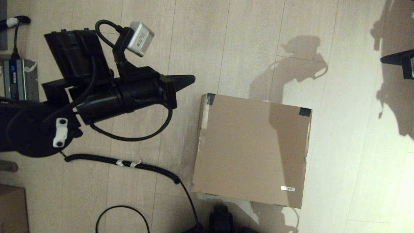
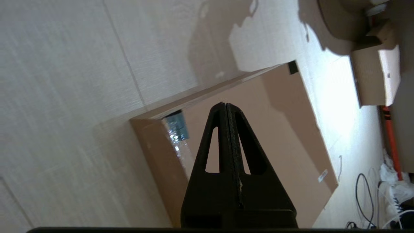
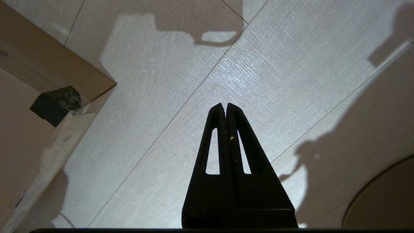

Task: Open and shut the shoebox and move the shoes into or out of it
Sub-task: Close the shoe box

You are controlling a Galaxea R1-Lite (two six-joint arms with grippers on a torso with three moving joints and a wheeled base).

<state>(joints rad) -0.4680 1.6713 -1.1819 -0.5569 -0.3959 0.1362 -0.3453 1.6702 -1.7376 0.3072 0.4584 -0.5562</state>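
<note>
Overhead, we see the plain brown cardboard shoebox [image 1: 252, 150] lying shut on the pale wood floor [image 1: 339, 97], at four o'clock from our left gripper [image 1: 190, 78], which is nearer. From the left wrist, that gripper [image 2: 225, 105] is pressed together, pointing over the lid. From the right wrist, our right gripper [image 3: 224, 106] is likewise pressed together beside a taped corner [image 3: 55, 103]. No shoes visible.

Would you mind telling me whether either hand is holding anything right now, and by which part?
Nothing is held. The left hand is shut and empty above the closed shoebox; the right hand is shut and empty over the floor.
</note>
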